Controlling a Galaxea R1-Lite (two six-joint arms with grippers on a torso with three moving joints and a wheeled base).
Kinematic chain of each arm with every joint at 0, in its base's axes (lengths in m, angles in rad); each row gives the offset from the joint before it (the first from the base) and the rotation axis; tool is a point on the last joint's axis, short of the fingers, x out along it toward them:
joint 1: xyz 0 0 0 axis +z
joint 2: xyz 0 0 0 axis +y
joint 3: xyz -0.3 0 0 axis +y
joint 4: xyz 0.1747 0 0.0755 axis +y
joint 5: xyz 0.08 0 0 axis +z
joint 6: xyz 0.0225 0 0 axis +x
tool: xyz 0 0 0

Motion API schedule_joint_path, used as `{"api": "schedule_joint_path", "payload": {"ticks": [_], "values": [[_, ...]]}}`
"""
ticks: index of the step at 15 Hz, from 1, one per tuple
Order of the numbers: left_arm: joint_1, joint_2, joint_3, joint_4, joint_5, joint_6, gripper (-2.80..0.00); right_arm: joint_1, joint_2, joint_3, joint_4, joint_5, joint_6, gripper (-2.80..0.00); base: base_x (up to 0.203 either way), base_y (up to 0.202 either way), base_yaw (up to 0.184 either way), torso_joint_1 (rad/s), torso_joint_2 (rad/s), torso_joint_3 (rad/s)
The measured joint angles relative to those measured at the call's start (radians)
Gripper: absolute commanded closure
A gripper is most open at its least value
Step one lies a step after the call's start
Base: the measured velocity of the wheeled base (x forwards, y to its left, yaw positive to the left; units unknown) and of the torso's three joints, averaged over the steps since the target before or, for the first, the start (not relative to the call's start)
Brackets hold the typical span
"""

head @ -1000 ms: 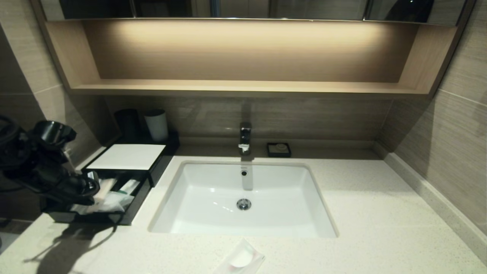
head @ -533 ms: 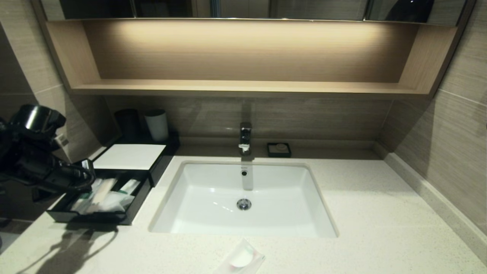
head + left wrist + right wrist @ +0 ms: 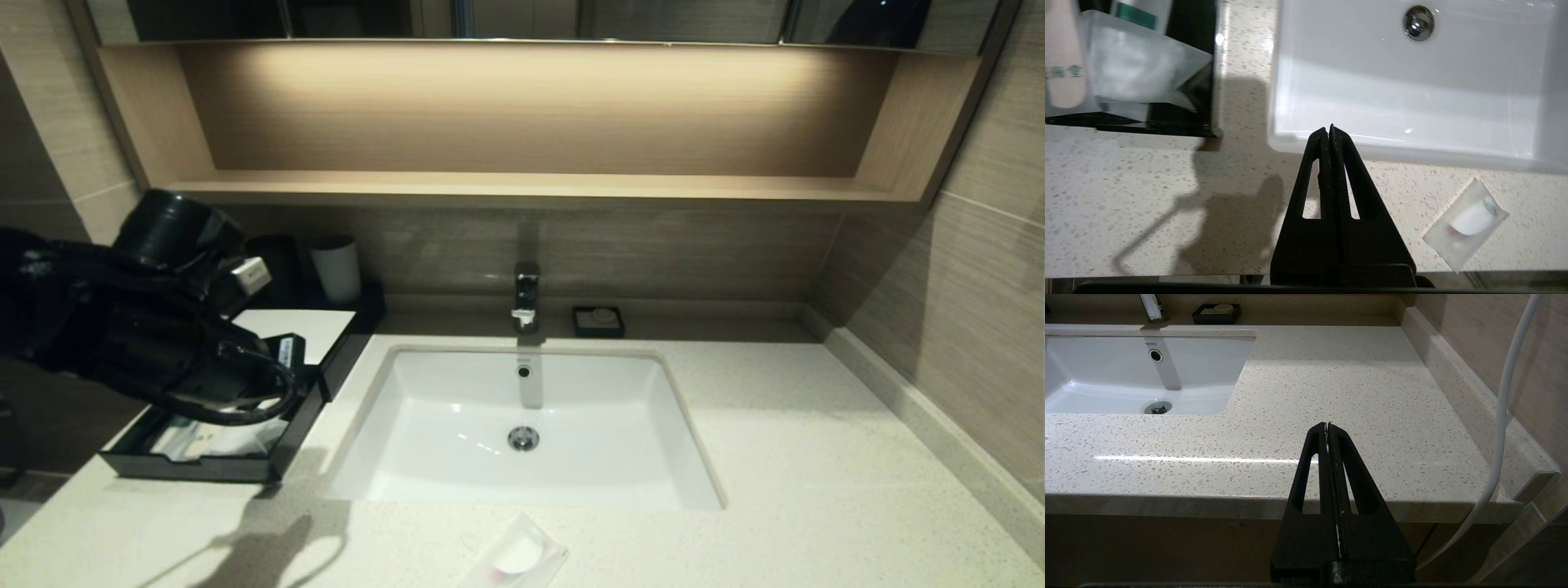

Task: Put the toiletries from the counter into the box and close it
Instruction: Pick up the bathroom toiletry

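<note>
sachet: small square clear wrapper, white disc inside with a bit of green print, lying flat on the counter just in front of the sink
box: black, white top, drawer pulled out with packets inside
left gripper: clenched on nothing, up over the counter between drawer and sink
right gripper: pinched closed, empty, parked off the front edge

The black box with a flat white top sits on the table, left of the sink, its drawer tray pulled out. In the tray lie a whitish packet and a clear sleeve. A small square sachet with a white disc lies flat near the table's front edge, well apart from the box.
</note>
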Motion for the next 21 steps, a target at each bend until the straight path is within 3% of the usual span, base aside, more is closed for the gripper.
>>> {"api": "schedule_joint_path", "payload": {"ticks": [6,11,16,21], "values": [[-0.249,-0.029,0.028,0.005,0.003,0.027,0.00,0.000,0.000,0.000,0.000,0.000,0.000,0.00,0.000,0.000,0.000,0.000,0.00,0.000],[-0.401,-0.028,0.079,0.008,0.002,0.182,0.00,0.000,0.000,0.000,0.000,0.000,0.000,0.00,0.000,0.000,0.000,0.000,0.00,0.000],[-0.537,-0.001,0.094,-0.001,0.003,0.255,0.00,0.000,0.000,0.000,0.000,0.000,0.000,0.00,0.000,0.000,0.000,0.000,0.00,0.000],[-0.607,0.039,0.089,-0.004,0.003,0.337,0.00,0.000,0.000,0.000,0.000,0.000,0.000,0.00,0.000,0.000,0.000,0.000,0.00,0.000]]}}
